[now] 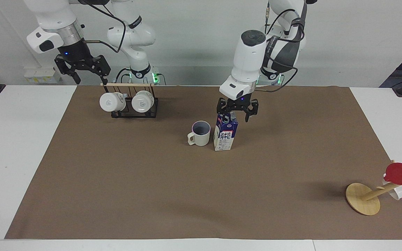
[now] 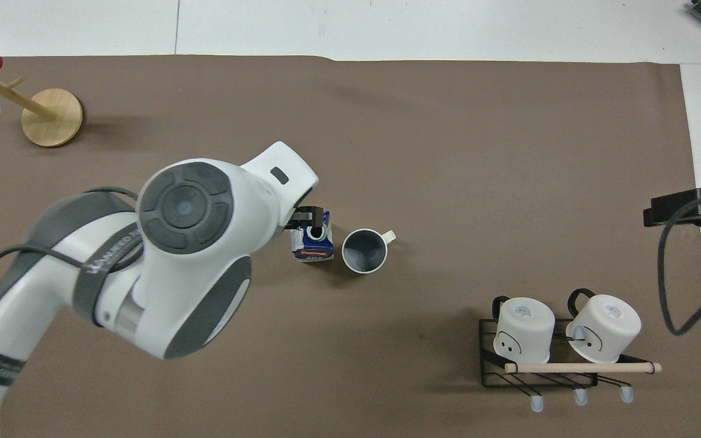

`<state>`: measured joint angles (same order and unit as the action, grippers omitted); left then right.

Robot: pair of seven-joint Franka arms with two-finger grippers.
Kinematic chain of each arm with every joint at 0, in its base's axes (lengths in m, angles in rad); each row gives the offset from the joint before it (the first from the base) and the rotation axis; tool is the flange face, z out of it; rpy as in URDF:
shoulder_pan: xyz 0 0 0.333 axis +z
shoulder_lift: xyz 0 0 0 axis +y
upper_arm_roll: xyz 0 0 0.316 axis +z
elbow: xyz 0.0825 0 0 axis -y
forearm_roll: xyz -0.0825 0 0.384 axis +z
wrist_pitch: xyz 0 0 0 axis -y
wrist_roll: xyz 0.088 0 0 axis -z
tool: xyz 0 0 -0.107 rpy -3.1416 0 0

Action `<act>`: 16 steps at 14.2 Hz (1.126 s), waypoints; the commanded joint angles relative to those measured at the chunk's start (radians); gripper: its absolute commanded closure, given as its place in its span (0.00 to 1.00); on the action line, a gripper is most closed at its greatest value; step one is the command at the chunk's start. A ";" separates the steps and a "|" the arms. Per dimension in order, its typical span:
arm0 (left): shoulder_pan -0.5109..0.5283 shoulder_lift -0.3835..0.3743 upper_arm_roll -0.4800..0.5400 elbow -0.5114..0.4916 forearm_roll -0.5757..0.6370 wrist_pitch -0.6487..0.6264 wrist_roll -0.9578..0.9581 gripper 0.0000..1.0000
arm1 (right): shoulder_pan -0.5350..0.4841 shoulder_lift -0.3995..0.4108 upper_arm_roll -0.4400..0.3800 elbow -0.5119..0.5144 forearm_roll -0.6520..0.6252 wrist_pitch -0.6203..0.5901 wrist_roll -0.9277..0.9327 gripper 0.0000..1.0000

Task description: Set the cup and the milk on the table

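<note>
Now the milk stands just under the spread left claw.

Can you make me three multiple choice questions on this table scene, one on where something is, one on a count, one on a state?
1. Where does the milk stand?
A. On the black rack
B. Beside the cup on the brown sheet
C. On the wooden stand

2. How many white mugs hang on the black rack?
A. Two
B. Three
C. Four

3. How is the left claw?
A. Shut on the cup
B. Shut on the milk
C. Open just above the milk

Answers: 1 B, the carton is upright next to the cup; 2 A, two mugs show on the rack; 3 C, its fingers are spread above the carton's top.
</note>
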<state>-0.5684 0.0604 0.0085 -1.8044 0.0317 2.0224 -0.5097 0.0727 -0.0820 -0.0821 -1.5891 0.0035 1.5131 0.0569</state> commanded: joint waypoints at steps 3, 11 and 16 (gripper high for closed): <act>0.168 -0.152 -0.001 -0.018 0.008 -0.148 0.225 0.00 | -0.002 -0.024 -0.002 -0.028 0.003 0.006 -0.019 0.00; 0.396 -0.140 0.011 0.238 0.005 -0.407 0.528 0.00 | 0.001 -0.025 -0.002 -0.042 -0.019 -0.004 -0.009 0.00; 0.433 -0.048 0.013 0.418 -0.021 -0.551 0.530 0.00 | -0.004 -0.022 -0.002 -0.011 -0.043 -0.037 -0.018 0.00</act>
<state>-0.1509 -0.0421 0.0298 -1.4681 0.0211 1.5208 0.0036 0.0727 -0.0869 -0.0825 -1.5965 -0.0299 1.4954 0.0569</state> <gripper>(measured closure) 0.000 0.000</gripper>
